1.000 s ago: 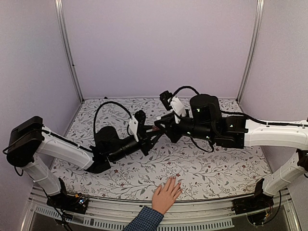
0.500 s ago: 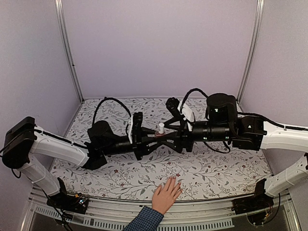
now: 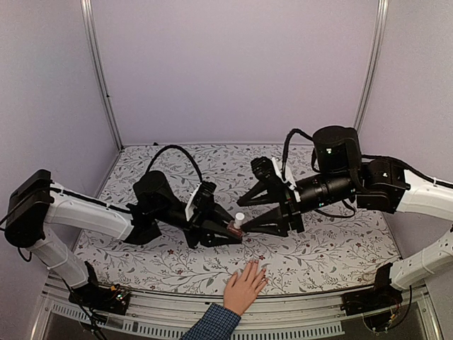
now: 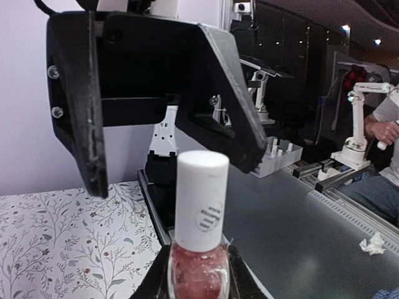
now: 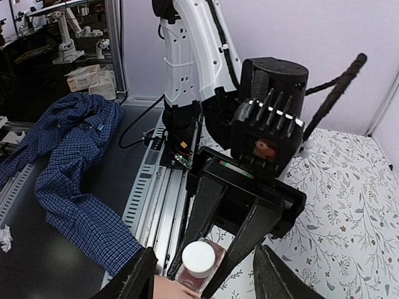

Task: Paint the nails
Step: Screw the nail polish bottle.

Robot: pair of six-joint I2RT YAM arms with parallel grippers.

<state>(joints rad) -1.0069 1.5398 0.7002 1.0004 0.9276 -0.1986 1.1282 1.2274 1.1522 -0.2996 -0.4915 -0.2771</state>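
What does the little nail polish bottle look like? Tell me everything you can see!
The bottle is small, with a tall white cap bearing a round grey mark, and a clear glass body full of sparkly pinkish-red polish. It stands upright with the cap on, pinched at its glass body by the left gripper, near the front of the flowery table. The right gripper has its open fingers on either side of the cap, not touching it.

A white-capped bottle (image 5: 199, 258) in the left tool's (image 5: 201, 269) fingers (image 5: 206, 215), between the right tool's (image 5: 209, 278) wide-apart fingers (image 5: 134, 281).
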